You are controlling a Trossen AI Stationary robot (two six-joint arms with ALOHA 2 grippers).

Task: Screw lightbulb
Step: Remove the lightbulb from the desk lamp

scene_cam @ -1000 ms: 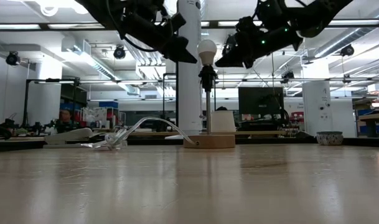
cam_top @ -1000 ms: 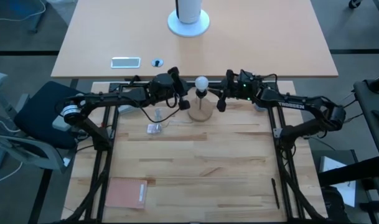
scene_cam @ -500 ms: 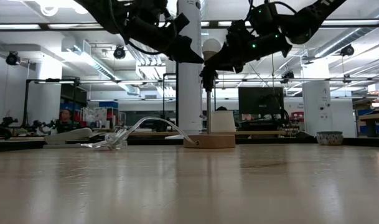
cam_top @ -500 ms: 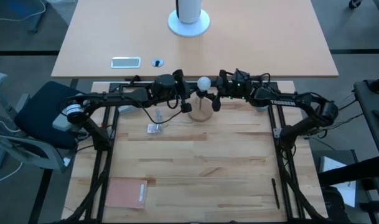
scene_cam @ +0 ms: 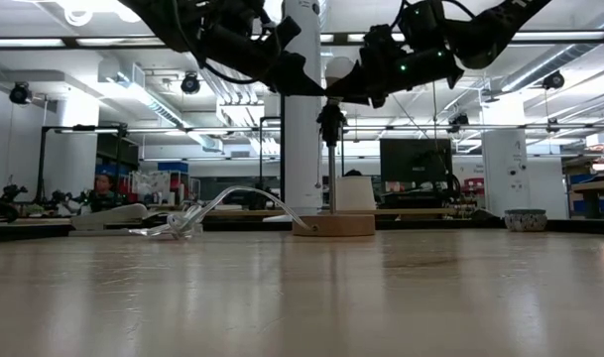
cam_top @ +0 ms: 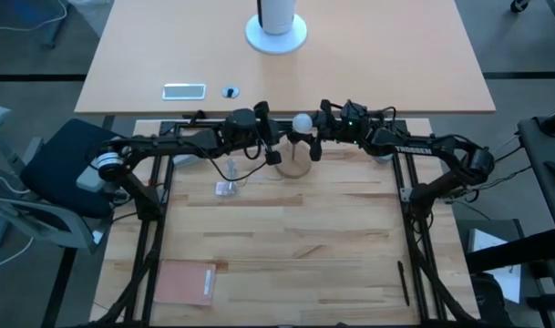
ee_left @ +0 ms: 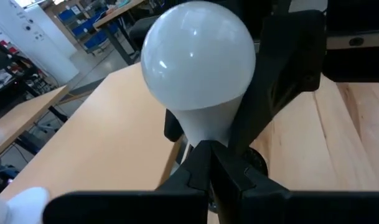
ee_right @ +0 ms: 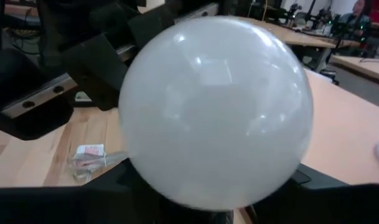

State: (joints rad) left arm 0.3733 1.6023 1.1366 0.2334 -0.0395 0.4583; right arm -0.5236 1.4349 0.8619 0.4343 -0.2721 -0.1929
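The frosted white lightbulb (cam_top: 302,120) sits on top of a black socket stem (scene_cam: 330,149). The stem rises from a round wooden base (cam_top: 293,166) near the table's far edge. My right gripper (cam_top: 310,137) has come in from the right, with its fingers on either side of the globe (ee_right: 214,112). My left gripper (cam_top: 274,155) is shut, its tips (ee_left: 209,163) just left of the socket below the bulb's neck. My right gripper holds the lightbulb's globe between its two fingers, coming in roughly level from the table's right. One finger (ee_left: 285,68) lies against the globe's side (ee_left: 250,68); the bulb hides the other. The bulb leans to the right on the socket. My left gripper: whether its shut tips touch the socket, I cannot tell.
A small clear plastic wrapper (cam_top: 227,187) lies left of the wooden base. A brown card (cam_top: 184,282) lies at the near left. On the far table stand a white cylinder on a round foot (cam_top: 276,23) and a flat device (cam_top: 184,90).
My right gripper has moved toward the table's left, from beside the lamp up to the lightbulb, and now has its fingers around the globe. The lamp has stayed in place.
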